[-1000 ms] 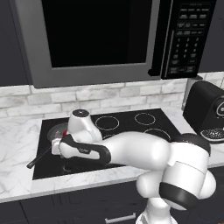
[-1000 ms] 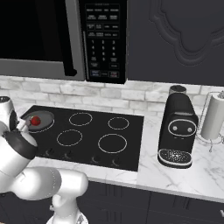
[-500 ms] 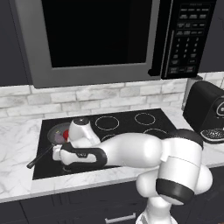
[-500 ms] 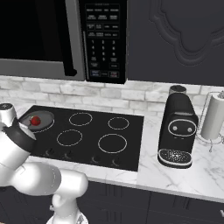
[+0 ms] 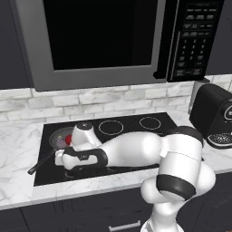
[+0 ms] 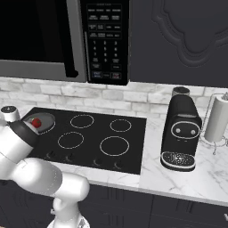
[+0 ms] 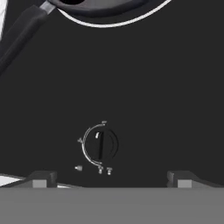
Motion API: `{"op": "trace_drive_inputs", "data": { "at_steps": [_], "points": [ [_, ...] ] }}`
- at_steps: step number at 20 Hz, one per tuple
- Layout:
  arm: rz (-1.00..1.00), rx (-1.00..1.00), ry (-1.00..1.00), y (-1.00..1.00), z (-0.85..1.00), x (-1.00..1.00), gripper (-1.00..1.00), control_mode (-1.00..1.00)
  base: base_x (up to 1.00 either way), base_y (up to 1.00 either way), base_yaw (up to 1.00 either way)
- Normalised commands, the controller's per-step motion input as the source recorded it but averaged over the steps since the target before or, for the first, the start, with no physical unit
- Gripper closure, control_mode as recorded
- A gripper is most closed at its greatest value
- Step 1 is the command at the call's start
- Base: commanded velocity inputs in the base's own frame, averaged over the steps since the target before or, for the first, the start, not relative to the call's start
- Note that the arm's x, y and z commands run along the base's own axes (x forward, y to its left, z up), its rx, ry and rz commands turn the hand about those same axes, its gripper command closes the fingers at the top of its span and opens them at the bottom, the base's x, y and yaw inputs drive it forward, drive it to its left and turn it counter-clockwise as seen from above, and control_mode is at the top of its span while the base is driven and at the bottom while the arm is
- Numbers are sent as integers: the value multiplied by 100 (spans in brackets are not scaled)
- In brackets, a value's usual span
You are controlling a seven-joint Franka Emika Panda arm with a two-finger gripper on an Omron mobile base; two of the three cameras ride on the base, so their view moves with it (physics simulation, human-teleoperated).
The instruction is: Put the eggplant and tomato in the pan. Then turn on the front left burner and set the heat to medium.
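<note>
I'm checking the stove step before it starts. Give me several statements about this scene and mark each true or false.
1. The small round red tomato lies in the round dark grey frying pan. True.
2. The end effector is shut on the small round black burner knob. False: its fingers stand wide apart, the knob untouched between them.
3. The pan's long thin black handle points toward the cooktop's front edge. True.
4. A kettle sits on the large white ring burner outline. False: the pan sits there.
5. The black coffee machine stands right of the black glass cooktop. True.

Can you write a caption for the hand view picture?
Open pincer hovering over a round black stove knob below the dark pan's handle.
</note>
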Motion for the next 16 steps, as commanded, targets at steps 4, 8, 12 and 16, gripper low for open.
{"op": "trace_drive_inputs", "data": {
  "at_steps": [4,8,12,16],
  "points": [
    [0,0,1,18,0,0,-100,-100,0,0,0],
    [0,0,0,8,-4,0,-100,-100,0,0,0],
    [0,0,0,0,-13,0,-100,-100,0,0,0],
    [0,0,0,0,-12,0,-100,-100,0,0,0]
  ]
}}
